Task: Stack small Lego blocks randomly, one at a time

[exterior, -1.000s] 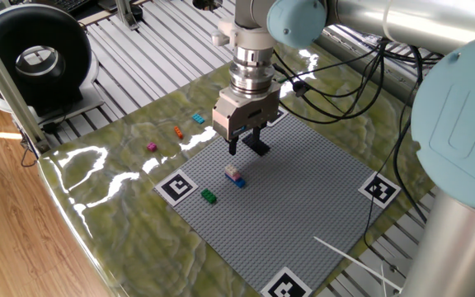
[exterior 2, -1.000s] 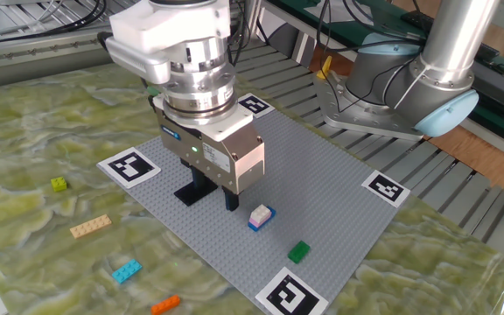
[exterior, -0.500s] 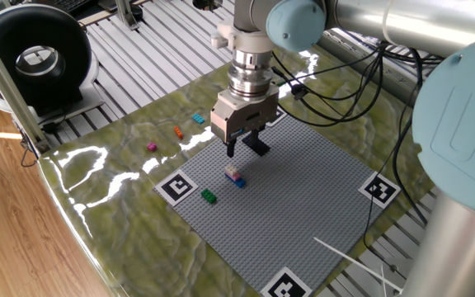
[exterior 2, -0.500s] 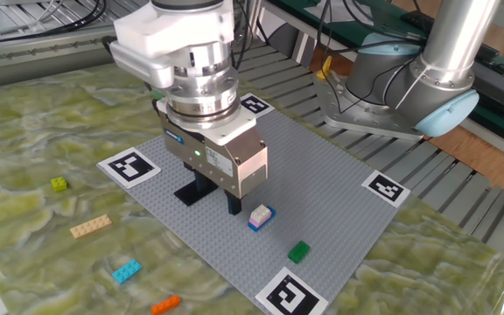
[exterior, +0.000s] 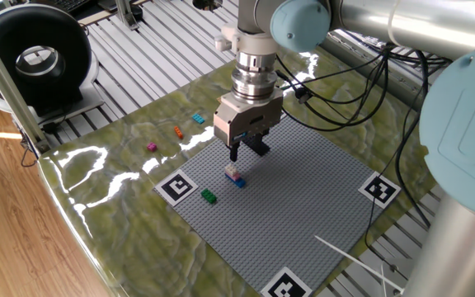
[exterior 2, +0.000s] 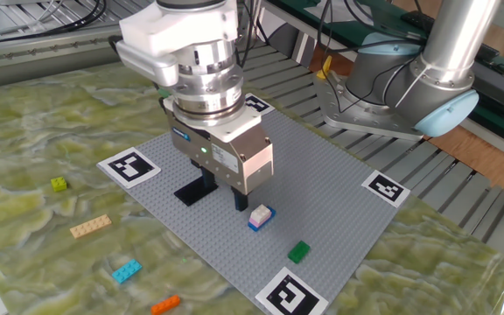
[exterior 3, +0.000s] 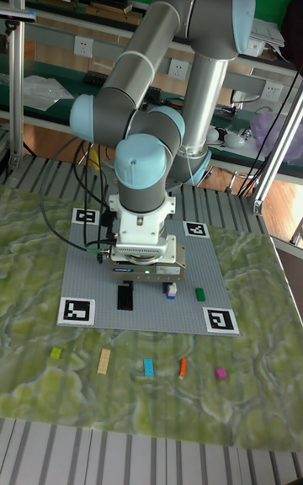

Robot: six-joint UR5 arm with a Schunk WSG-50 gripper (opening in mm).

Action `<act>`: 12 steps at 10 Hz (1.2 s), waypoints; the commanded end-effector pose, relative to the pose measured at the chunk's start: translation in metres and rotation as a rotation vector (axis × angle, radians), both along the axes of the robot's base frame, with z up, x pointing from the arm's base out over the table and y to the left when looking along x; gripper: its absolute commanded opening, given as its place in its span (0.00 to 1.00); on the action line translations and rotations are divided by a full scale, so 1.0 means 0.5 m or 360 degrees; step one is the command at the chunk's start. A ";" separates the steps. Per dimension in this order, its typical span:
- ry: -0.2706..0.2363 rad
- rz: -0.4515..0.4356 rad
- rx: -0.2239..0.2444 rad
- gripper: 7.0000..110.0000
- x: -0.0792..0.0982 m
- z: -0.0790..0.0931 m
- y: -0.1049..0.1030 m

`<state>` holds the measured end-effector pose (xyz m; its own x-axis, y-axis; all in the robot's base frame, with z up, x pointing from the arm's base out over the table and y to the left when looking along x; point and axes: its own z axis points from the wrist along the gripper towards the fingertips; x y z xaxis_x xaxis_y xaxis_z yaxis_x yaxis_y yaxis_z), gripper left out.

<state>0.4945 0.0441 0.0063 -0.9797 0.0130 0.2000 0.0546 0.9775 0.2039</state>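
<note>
One fixed view shows the bench, green marbled, carrying the grey baseplate with the arm reaching down over its middle. The claw hangs just above the baseplate, pointing down at a slight tilt. Its dark fingers are fairly wide apart with nothing between them, though how wide the gap is I cannot tell for sure.

Square marker tags sit at the baseplate's corners. Just behind the claw in the other fixed view lies the dark plate, flat on the baseplate and partly hidden by the claw body.

Directly below and slightly in front of the claw stands a small stack: a white-pink block on a blue block, apart from the fingertips. A green block sits on the baseplate near the stack, farther from the claw.

Well apart from the claw, off the baseplate on the bare bench, lie the loose ones: tan, cyan, orange and yellow-green. The magenta one shows in the tall fixed view, at the end of that row.
</note>
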 end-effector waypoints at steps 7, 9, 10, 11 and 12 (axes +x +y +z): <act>0.0012 -0.0025 0.0043 0.57 -0.014 -0.004 0.014; 0.0007 -0.0026 0.0045 0.57 -0.012 -0.008 0.015; 0.0004 -0.0024 0.0048 0.57 -0.011 -0.009 0.016; 0.0005 -0.0027 0.0048 0.57 -0.011 -0.010 0.017; 0.0005 -0.0027 0.0045 0.57 -0.011 -0.012 0.016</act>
